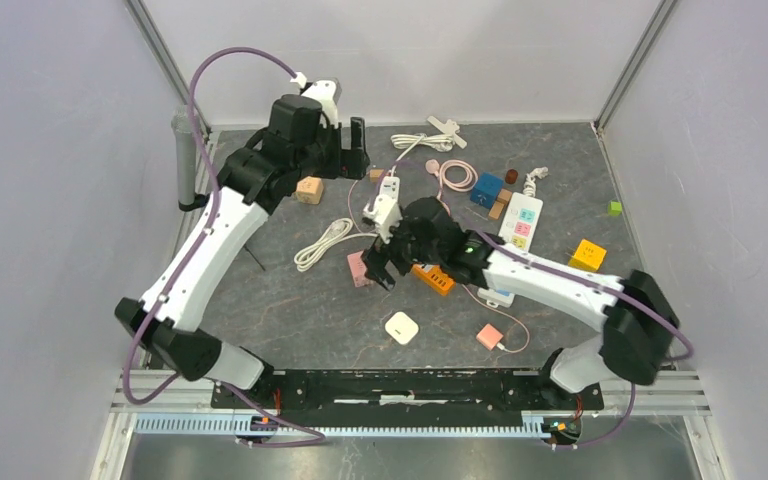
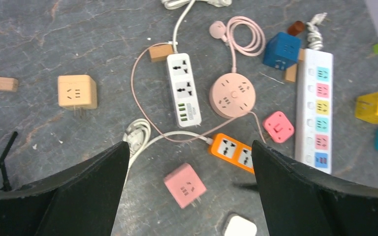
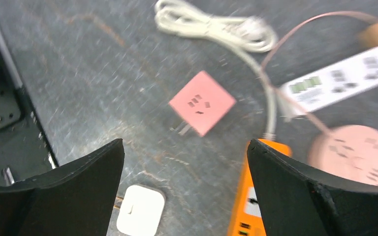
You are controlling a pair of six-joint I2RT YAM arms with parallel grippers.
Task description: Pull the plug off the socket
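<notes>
Grey tabletop; orange socket half-hidden

Lab enclosure: white panel walls, aluminium frame posts.

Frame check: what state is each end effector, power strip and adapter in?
Left end effector: open, empty.
Right end effector: open, empty.
White rectangular power strip: sockets unoccupied.
Round pink socket hub: no plug inserted.
Orange rectangular power strip: visible sockets unoccupied.
Pink plastic cube adapter: lying loose, unplugged.
Long white strip with coloured sockets: sockets unoccupied.
</notes>
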